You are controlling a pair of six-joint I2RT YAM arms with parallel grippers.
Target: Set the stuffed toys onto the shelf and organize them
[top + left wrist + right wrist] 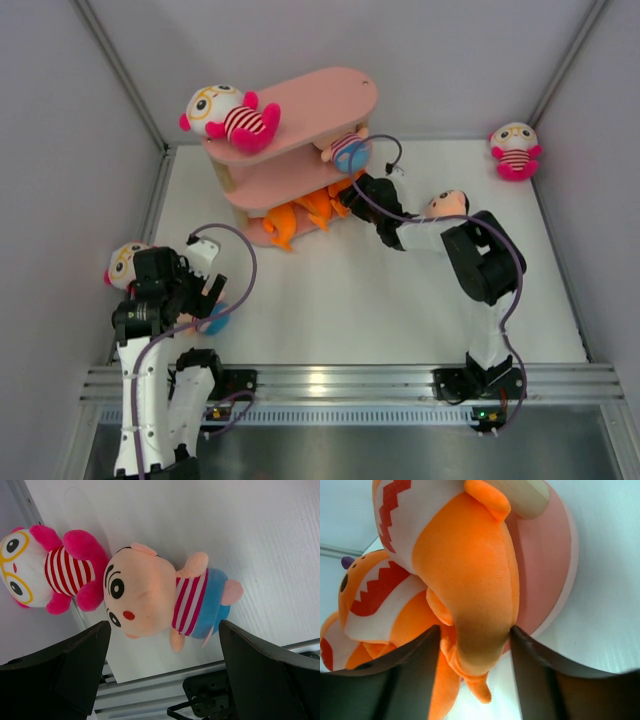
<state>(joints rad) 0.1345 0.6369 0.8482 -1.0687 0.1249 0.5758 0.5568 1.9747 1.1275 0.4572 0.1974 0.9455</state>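
The pink shelf (310, 105) stands at the back centre. A white-headed doll (225, 115) lies on its top board and a peach-headed doll (348, 152) on the middle board. Orange sharks (300, 215) lie at the bottom board. My right gripper (352, 195) is half open around one orange shark (465, 570), a finger on each side of its body, beside the bottom board (545, 565). A second shark (375, 595) lies to its left. My left gripper (165, 655) is open above a peach-headed doll (155, 597) on the table, next to a white-headed doll (45, 572).
Another white-headed doll (515, 150) sits at the far right corner. A peach doll head (447, 203) shows beside my right arm. Grey walls close in the white table (350, 300) on three sides. A metal rail (350, 382) runs along the near edge.
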